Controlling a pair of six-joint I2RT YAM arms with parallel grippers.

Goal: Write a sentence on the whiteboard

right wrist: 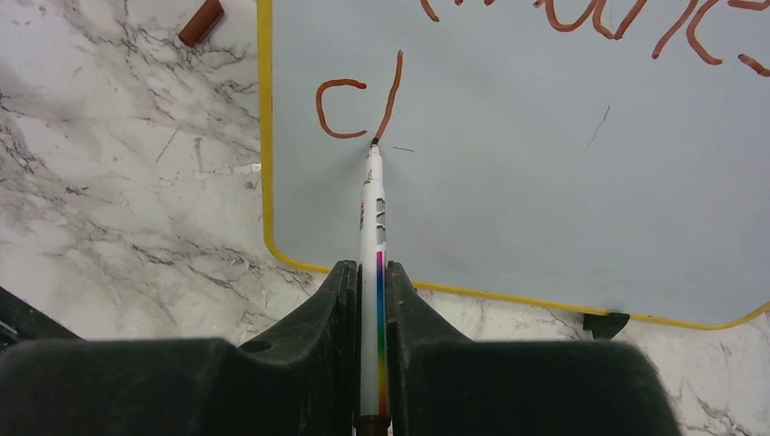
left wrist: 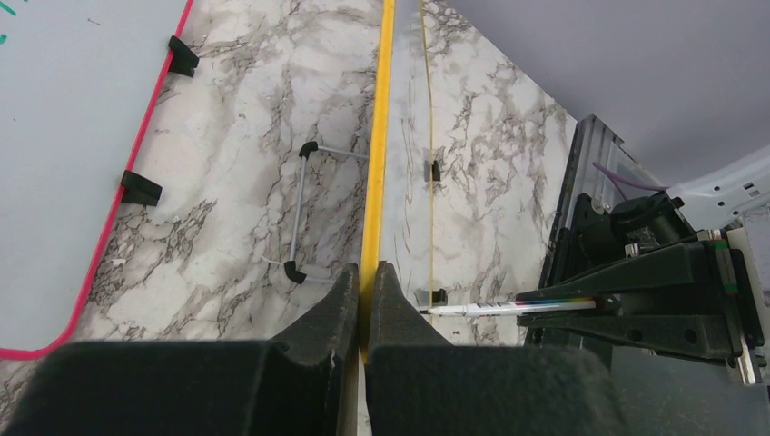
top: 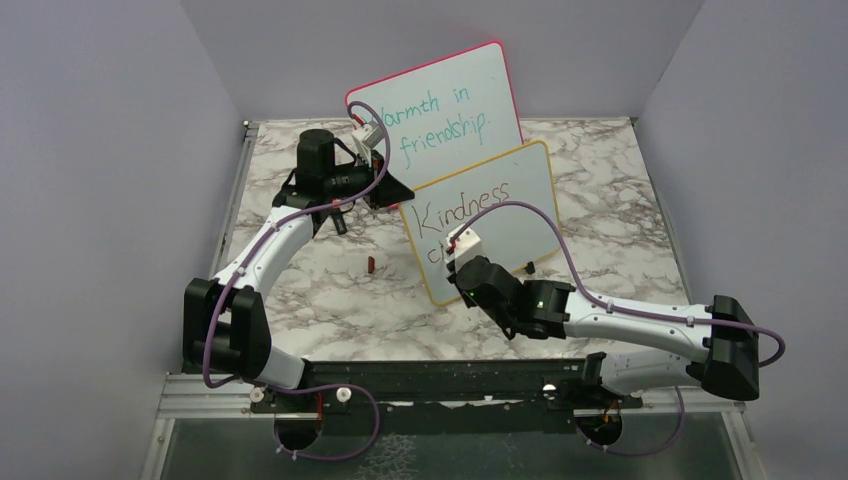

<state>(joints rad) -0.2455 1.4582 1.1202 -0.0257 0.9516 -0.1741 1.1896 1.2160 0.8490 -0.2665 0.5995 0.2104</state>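
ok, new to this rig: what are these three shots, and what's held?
Two robot arms are bolted to a marble table. The wide shot is from a fixed camera above and behind them; the other two cameras ride on the wrists. The left hand pinches the edge of the yellow-framed whiteboard. The right hand grips a marker, tip on the board, beginning a second line under "Kindness". Behind stands a pink-framed board; a reddish-brown marker cap lies on the table.
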